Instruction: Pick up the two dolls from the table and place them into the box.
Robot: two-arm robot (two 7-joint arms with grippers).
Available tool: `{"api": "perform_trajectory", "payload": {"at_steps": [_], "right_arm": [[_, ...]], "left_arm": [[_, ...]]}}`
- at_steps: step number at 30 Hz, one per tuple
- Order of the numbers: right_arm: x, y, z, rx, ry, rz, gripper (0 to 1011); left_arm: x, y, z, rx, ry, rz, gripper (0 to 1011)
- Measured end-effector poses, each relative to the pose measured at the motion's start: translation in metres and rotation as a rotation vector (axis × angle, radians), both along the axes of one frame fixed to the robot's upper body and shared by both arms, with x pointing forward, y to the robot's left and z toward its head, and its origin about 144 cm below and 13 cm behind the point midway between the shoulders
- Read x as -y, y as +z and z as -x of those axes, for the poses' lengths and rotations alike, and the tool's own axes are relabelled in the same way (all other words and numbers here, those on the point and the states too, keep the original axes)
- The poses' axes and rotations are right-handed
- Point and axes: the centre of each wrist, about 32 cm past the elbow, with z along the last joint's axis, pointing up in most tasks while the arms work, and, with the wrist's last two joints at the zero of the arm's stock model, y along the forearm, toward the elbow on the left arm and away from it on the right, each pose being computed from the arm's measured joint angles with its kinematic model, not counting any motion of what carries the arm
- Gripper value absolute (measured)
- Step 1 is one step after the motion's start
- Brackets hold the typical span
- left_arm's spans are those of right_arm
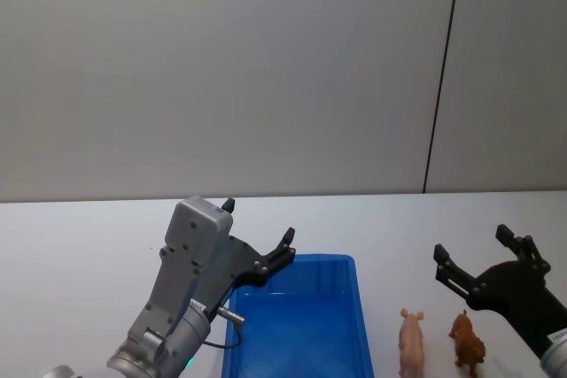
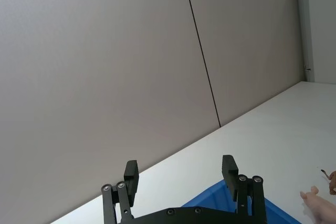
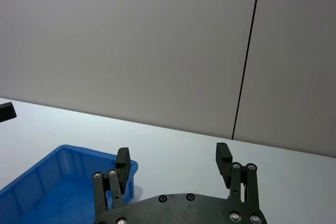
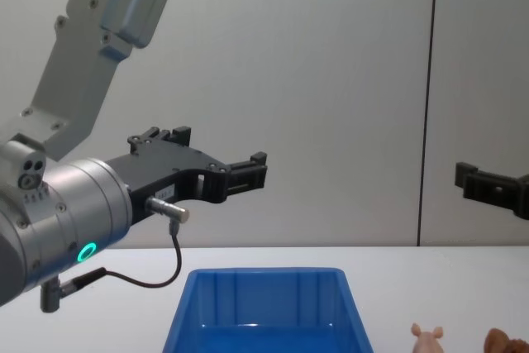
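Observation:
Two dolls stand on the white table right of the box: a pale pink pig and a brown fuzzy one, side by side. The chest view shows the pig's head and the brown doll's top. The blue box sits at the table's front centre with nothing in it. My left gripper hovers open and empty above the box's back left corner. Just behind the dolls and raised above the table, my right gripper is also open and empty.
A grey panelled wall with a dark vertical seam rises behind the table. Bare tabletop stretches behind the box and to its left. The left wrist view catches the box corner and the pig beyond it.

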Motion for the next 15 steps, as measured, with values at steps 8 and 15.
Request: {"api": "perform_trajectory", "payload": {"at_steps": [8,15], "right_arm": [[0.018,-0.001,-0.001,-0.018,0.001,0.026,1001],[0.037,-0.003,0.001,-0.06,0.004,0.051,1001]], "left_arm": [[0.0,0.0,0.0,0.0,0.0,0.0,1001],[0.0,0.0,0.0,0.0,0.0,0.0,1001]]}}
